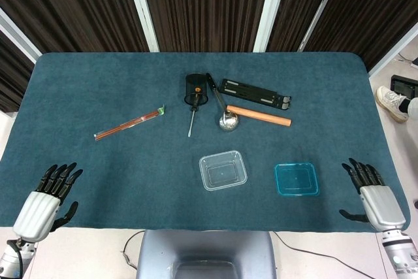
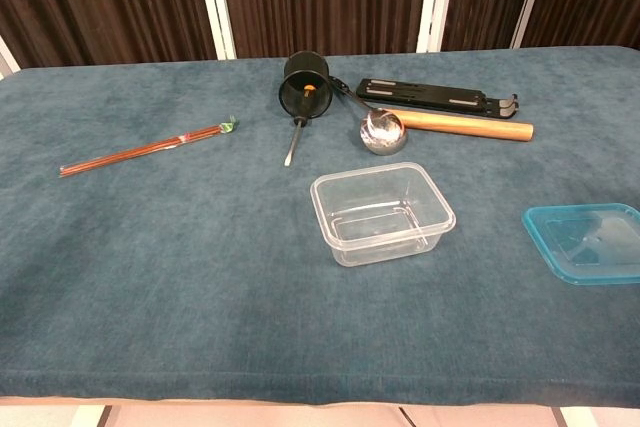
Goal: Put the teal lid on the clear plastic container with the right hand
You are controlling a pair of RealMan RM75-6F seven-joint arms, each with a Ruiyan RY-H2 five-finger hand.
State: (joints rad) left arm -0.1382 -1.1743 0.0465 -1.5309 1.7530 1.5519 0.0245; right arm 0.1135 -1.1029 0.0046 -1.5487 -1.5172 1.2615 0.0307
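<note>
The teal lid (image 1: pixel 296 179) lies flat on the table's front right, cut off at the right edge of the chest view (image 2: pixel 592 243). The clear plastic container (image 1: pixel 223 170) stands upright and empty to its left, a short gap apart (image 2: pixel 382 213). My right hand (image 1: pixel 369 195) hovers at the front right table edge, right of the lid, fingers spread and holding nothing. My left hand (image 1: pixel 47 197) is at the front left corner, fingers apart and empty. Neither hand shows in the chest view.
Behind the container lie a black cup (image 1: pixel 196 89) on its side, a metal ladle (image 1: pixel 226 119), a wooden rolling pin (image 1: pixel 258 115) and a black flat stand (image 1: pixel 255 94). Red chopsticks (image 1: pixel 128 123) lie at mid-left. A person's shoe (image 1: pixel 390 100) shows on the floor at right.
</note>
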